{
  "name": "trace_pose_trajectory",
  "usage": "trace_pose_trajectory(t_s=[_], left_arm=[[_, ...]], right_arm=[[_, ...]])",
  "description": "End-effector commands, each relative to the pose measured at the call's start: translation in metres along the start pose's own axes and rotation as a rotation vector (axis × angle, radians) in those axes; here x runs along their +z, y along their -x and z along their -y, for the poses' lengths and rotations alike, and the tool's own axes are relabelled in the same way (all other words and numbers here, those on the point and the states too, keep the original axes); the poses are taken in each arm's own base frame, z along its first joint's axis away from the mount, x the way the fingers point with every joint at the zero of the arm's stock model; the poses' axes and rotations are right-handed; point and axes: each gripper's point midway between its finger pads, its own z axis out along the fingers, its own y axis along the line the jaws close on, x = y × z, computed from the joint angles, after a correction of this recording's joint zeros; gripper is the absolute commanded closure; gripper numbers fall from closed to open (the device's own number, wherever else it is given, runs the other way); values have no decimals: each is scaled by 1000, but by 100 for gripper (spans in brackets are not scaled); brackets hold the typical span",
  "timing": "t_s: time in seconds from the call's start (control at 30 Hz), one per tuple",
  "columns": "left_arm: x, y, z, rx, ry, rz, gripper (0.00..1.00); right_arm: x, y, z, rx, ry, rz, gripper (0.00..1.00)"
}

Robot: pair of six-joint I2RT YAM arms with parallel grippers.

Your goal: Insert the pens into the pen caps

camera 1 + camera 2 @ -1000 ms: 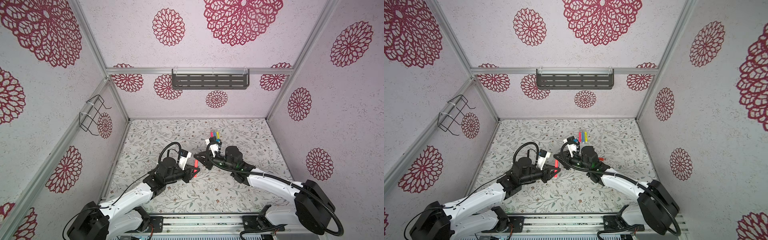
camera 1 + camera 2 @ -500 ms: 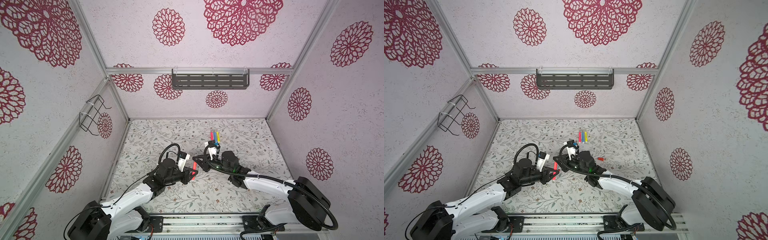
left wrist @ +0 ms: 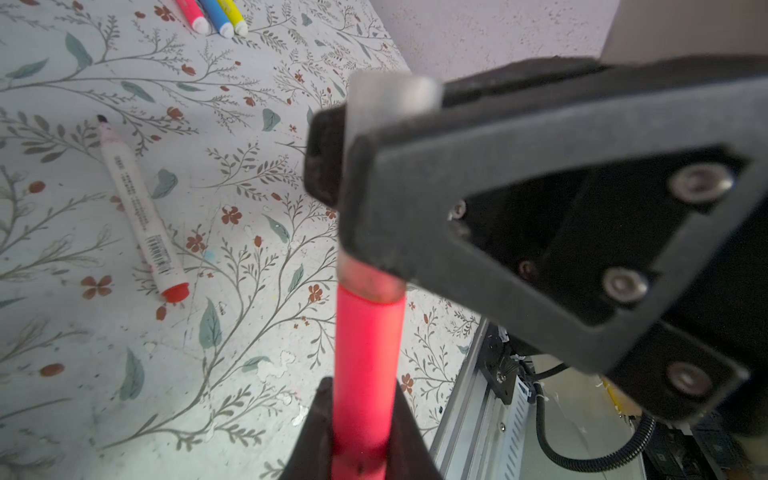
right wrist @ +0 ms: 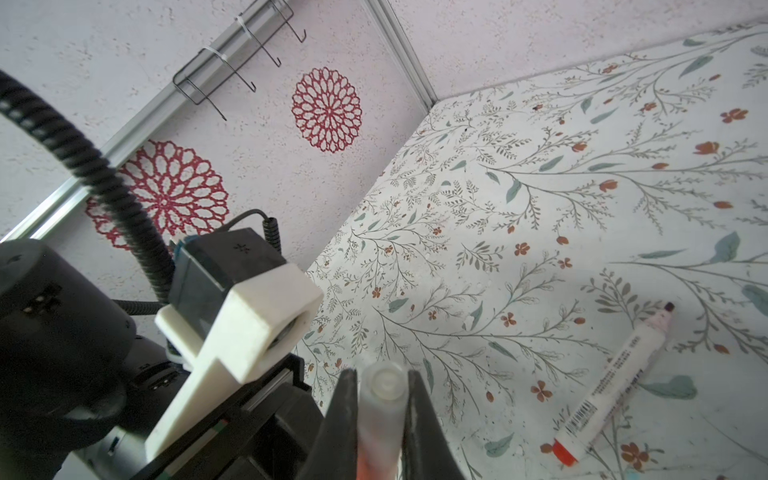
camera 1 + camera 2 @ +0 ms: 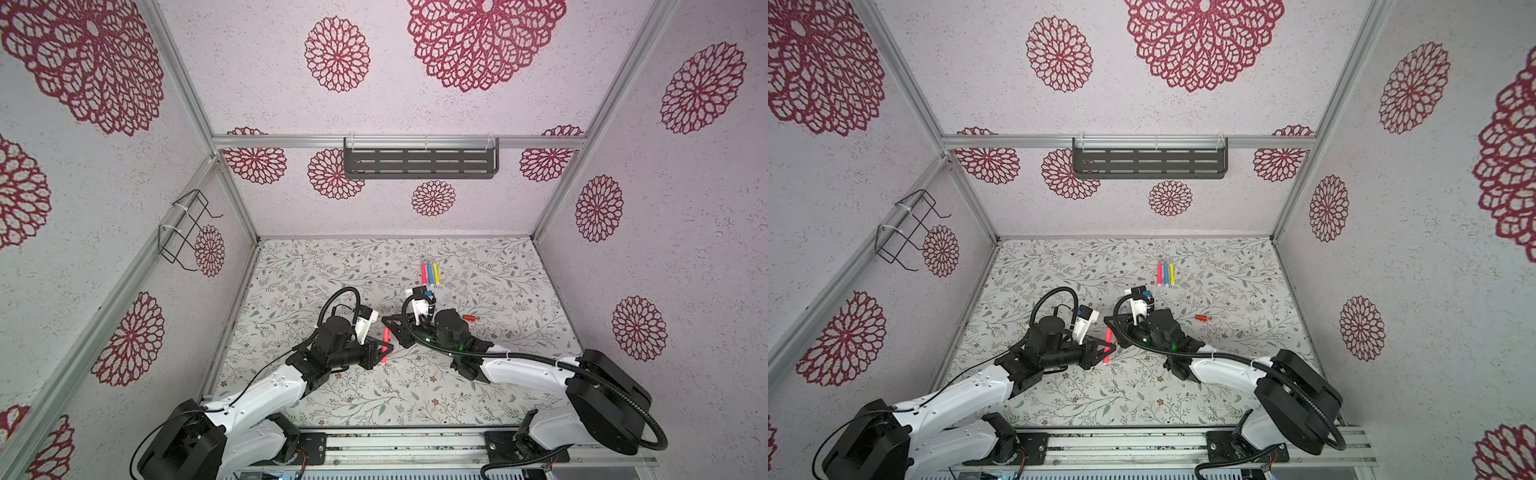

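- Along the bottom edge of both top views runs the metal rail [image 5: 415, 444] that carries the two arm bases.
- Just below the centre of the frame, above the floral table [image 5: 332, 399], the two hands meet tip to tip.
- The left hand [image 3: 361, 415] is clamped tight on the lower barrel of the red pen [image 5: 386, 343], which points toward the right hand.
- The right hand [image 4: 382, 386] is closed on a translucent cap [image 4: 384, 380]. In the left wrist view the cap's rim overlaps the pen's far end. How deep the tip sits cannot be told.
- A white-barrelled pen [image 3: 139, 212] with a red end and a bare dark tip lies flat on the table, apart from both hands.
- Right of centre, a small red cap [image 5: 468, 318] lies alone on the table.
- Further back, in the upper middle of the table, the pink pen [image 5: 423, 273], blue pen [image 5: 429, 274] and yellow pen [image 5: 435, 272] lie side by side.
- Farthest, a dark slotted shelf [image 5: 419, 163] hangs on the back wall, and a wire rack [image 5: 187, 232] on the wall at left.
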Motion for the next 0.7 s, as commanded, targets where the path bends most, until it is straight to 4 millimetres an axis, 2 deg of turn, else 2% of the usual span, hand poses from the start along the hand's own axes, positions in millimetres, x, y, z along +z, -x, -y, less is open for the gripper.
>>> trace_pose_trajectory(t_s=[0.0, 0.13, 0.23, 0.27, 0.3, 0.33, 0.37, 0.47, 0.53, 0.6, 0.67], left_arm=[[-68, 175, 44, 117, -41, 635, 100], [-69, 176, 41, 116, -45, 632, 100], [-60, 167, 31, 122, -12, 588, 100], [-55, 161, 23, 122, 16, 560, 100], [-50, 156, 17, 113, 30, 537, 100], [-44, 149, 14, 104, 27, 508, 100], [-39, 142, 11, 95, 27, 478, 100], [-34, 122, 4, 79, 37, 433, 100], [-35, 112, 2, 74, 48, 424, 100], [-41, 107, 5, 75, 47, 431, 100], [-47, 103, 8, 85, 44, 434, 100]], right_arm=[[-54, -187, 47, 15, -135, -687, 100], [-54, -190, 35, 23, -52, -686, 100], [-46, -171, 21, 16, -12, -640, 100], [-41, -159, 13, 26, -5, -616, 100], [-38, -147, 6, 28, 4, -596, 92], [-34, -132, -5, 20, 13, -570, 73], [-32, -113, -16, -10, 26, -541, 59], [-37, -51, -37, -146, -7, -412, 46], [-44, -17, -44, -203, -9, -329, 41], [-48, 3, -46, -200, 7, -284, 41], [-48, 13, -46, -189, 27, -261, 41]])
